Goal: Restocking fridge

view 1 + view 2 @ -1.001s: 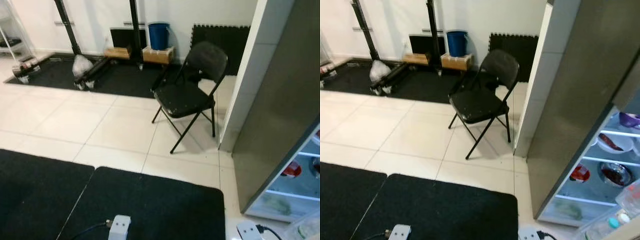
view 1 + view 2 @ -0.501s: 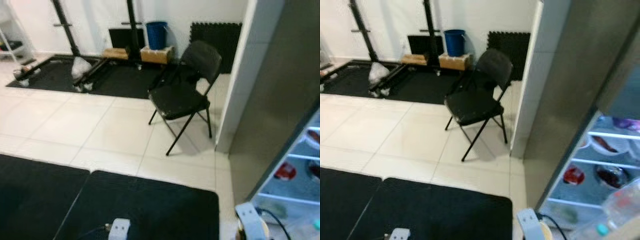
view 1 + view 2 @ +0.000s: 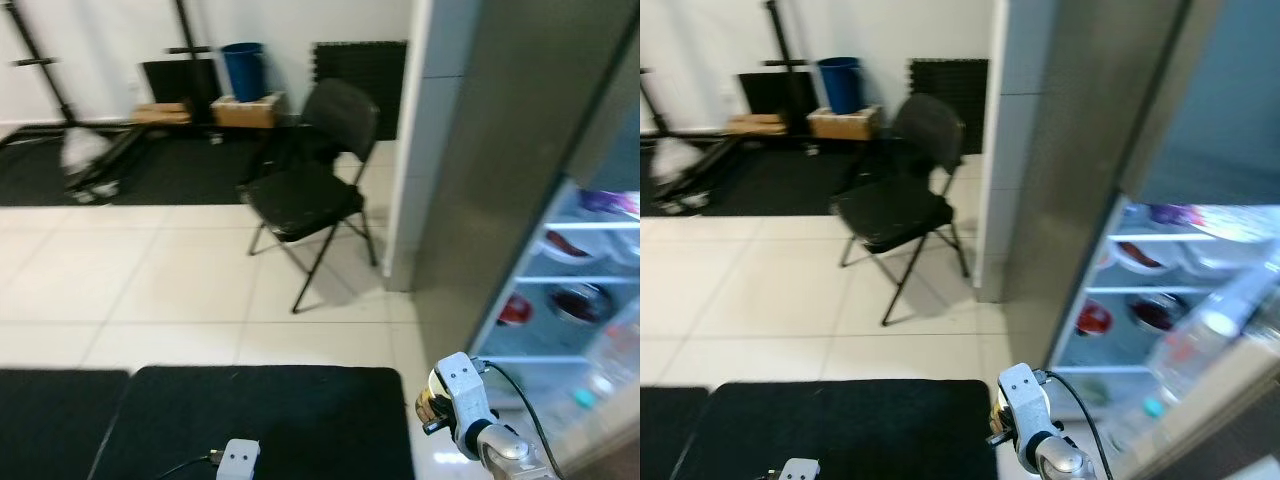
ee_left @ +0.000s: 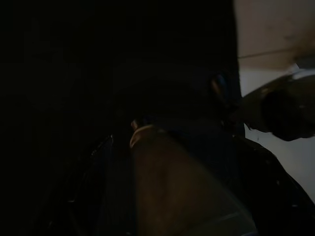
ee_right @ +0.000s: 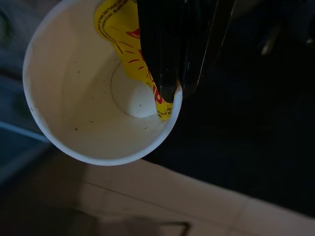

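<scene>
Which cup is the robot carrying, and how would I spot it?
Find the open fridge with its lit shelves on the robot's right. Just in front of it, low down over the floor, is the right claw, pinching the rim of a white paper cup. It is empty inside, with a yellow printed patch under the fingers, unlike the bowls on the shelves.

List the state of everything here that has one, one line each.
fridge: door open, shelves stocked with bowls.
paper cup: empty, its rim pinched by the right gripper.
right gripper: shut on the cup's rim, raised near the fridge.
folding chair: unfolded, standing on the tiles, nothing on its seat.
blue bucket: upright on a wooden box.
</scene>
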Robot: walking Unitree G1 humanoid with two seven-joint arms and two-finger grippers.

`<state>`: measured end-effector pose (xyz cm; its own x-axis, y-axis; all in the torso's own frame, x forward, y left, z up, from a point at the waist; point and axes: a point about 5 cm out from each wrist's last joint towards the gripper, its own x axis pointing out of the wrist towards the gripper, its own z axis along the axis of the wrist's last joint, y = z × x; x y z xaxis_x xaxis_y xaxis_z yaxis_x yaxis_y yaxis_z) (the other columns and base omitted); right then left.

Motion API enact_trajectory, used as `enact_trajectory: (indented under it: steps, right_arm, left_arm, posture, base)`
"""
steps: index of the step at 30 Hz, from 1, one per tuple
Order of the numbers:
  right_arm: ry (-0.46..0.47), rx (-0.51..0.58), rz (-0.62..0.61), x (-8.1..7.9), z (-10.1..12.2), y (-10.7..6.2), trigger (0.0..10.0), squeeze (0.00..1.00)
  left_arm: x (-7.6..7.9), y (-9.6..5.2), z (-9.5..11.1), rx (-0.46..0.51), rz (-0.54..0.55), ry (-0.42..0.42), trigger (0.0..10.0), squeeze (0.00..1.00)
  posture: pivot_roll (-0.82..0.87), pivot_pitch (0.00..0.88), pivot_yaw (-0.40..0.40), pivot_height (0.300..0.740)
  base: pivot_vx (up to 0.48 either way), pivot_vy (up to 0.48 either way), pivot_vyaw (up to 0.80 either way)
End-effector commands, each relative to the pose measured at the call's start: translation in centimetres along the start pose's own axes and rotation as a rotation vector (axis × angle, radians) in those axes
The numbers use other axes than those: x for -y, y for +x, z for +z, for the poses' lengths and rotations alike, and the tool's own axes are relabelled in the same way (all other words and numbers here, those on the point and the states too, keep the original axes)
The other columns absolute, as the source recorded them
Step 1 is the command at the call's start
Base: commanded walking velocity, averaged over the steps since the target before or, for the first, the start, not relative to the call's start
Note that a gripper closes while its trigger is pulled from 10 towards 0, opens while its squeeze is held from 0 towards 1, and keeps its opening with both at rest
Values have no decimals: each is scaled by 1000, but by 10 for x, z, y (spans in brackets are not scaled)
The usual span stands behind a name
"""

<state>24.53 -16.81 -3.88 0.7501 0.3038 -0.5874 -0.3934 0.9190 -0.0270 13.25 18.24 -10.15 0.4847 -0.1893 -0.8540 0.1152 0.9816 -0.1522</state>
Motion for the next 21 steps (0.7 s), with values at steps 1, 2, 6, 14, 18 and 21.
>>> enact_trajectory:
  steps: [1,2,6,14,18,21]
  right_arm:
    - [0,37,-4,1,8,2,10000,0]
    - [-13,76,-2,2,20,5,10000,0]
    - [-31,111,7,2,30,8,10000,0]
    - [-75,127,-52,8,38,9,10000,0]
    - [-82,108,-103,15,35,7,10000,0]
    - [-77,97,-159,25,33,4,10000,0]
  left_arm:
    - [4,1,-3,-10,-10,9,10000,0]
    - [5,1,-3,-9,-12,13,10000,0]
    - [5,1,-3,-8,-13,15,10000,0]
    - [5,1,-3,-10,-16,23,10000,0]
    - [5,1,-4,-14,-17,27,10000,0]
    - [5,0,-5,-15,-17,30,10000,0]
  posture:
    - [-10,0,-5,740]
    - [-9,0,-5,740]
    - [-9,0,-5,740]
    - [-5,0,-5,740]
    - [-5,0,-6,740]
    - [-5,0,-6,740]
  base:
    - [0,0,-800]
    - [0,0,-800]
    - [0,0,-800]
    - [0,0,-800]
    - [0,0,-800]
    - [0,0,-800]
